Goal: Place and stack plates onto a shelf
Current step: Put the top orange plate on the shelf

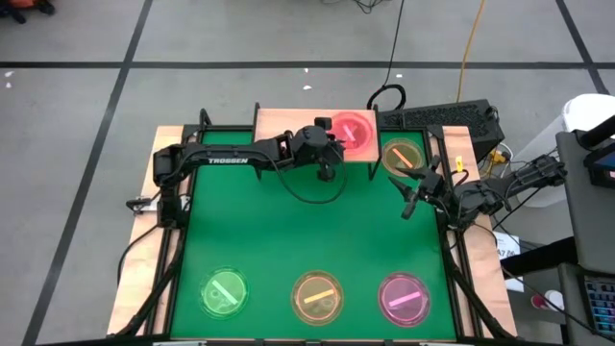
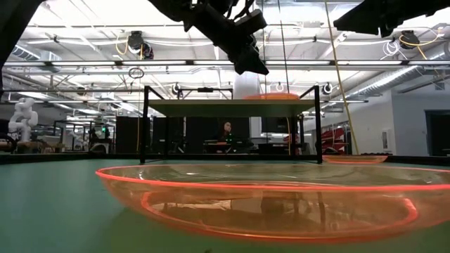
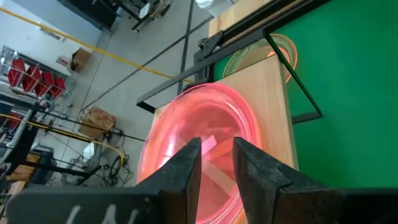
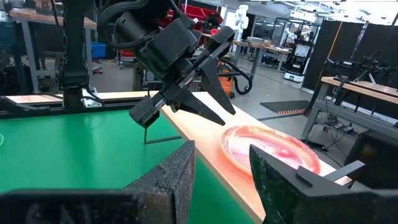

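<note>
three plates lie along the near edge of the green mat (image 1: 307,231): a green plate (image 1: 224,291), an orange plate (image 1: 317,296) and a pink plate (image 1: 404,297). farther back, the right gripper (image 1: 411,197) hangs with fingers apart, empty, just beside a yellow plate (image 1: 402,156) on the mat next to the shelf (image 1: 288,123). the left gripper (image 1: 329,173) sits at the shelf's front edge, fingers spread, holding nothing. a pink stack (image 1: 353,132) rests on the shelf's right end.
</note>
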`<state>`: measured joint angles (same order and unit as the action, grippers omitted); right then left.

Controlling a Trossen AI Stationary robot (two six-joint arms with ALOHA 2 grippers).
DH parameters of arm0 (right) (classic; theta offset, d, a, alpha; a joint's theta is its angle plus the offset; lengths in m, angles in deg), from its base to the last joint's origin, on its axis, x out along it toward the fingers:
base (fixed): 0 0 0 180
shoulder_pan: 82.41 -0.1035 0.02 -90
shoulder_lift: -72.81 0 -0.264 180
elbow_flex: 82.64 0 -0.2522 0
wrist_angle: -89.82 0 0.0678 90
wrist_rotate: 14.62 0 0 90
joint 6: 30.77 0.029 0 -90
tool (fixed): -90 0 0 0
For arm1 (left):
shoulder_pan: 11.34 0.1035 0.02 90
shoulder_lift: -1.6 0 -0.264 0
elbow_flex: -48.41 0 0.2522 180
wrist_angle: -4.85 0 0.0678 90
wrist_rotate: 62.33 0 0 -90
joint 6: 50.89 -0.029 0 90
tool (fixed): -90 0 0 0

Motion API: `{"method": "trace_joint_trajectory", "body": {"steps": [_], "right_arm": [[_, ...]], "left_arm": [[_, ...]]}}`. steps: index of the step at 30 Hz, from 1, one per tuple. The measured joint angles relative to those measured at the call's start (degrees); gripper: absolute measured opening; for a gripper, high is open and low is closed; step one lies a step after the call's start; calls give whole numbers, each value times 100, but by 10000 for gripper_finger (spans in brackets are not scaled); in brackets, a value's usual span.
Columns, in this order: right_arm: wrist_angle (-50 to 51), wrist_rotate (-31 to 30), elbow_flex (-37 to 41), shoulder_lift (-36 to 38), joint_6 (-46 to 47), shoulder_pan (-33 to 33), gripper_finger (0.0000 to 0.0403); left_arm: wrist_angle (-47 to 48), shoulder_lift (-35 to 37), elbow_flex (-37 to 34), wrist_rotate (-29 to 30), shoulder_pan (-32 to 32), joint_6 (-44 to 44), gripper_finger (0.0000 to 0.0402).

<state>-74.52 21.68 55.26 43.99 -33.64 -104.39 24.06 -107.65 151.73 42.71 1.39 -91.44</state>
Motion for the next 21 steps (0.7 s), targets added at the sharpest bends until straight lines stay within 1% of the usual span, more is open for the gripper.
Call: {"method": "trace_joint_trajectory", "body": {"steps": [3,6,8,12,16,19,21], "right_arm": [[2,0,0,1,0,0,134],[5,0,0,1,1,0,134],[27,1,0,-2,1,0,134],[70,0,0,-17,1,0,134],[105,1,0,-34,-22,0,134],[184,2,0,-39,-34,0,134],[203,2,0,-41,-34,0,134]], "left_arm": [[1,10,0,46,0,-42,99],[184,194,-11,394,-62,-155,99],[350,463,-11,608,-147,-198,99],[1035,1121,2,648,-370,-115,99],[2040,1745,-41,732,-540,208,99],[2520,2253,-233,804,-635,663,99],[2706,2633,-498,813,-708,1034,99]]}}
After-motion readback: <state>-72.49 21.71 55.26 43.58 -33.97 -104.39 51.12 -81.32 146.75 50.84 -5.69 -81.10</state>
